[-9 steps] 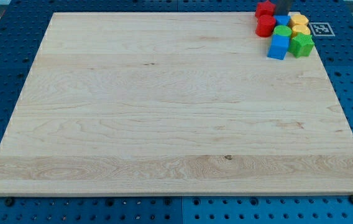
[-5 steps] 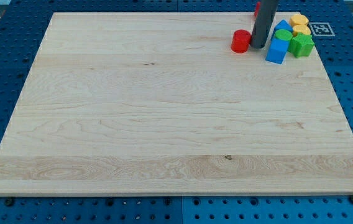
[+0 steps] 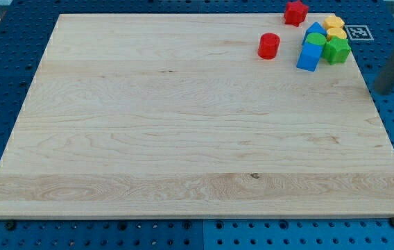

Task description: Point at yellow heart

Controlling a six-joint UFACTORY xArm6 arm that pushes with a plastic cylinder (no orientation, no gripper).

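Note:
Two yellow blocks sit in the cluster at the view's top right: one at the back and one just below it. I cannot tell which of them is the heart. My rod is blurred at the view's right edge. Its tip is off the board's right edge, to the right of and below the cluster, touching no block.
A red star sits at the board's top edge and a red cylinder stands alone left of the cluster. The cluster also holds a green block, a smaller green block, a blue block and another blue block.
The rod pushed the red cylinder left out of the cluster, then swung away to the right, off the board. The red star is uncovered again.

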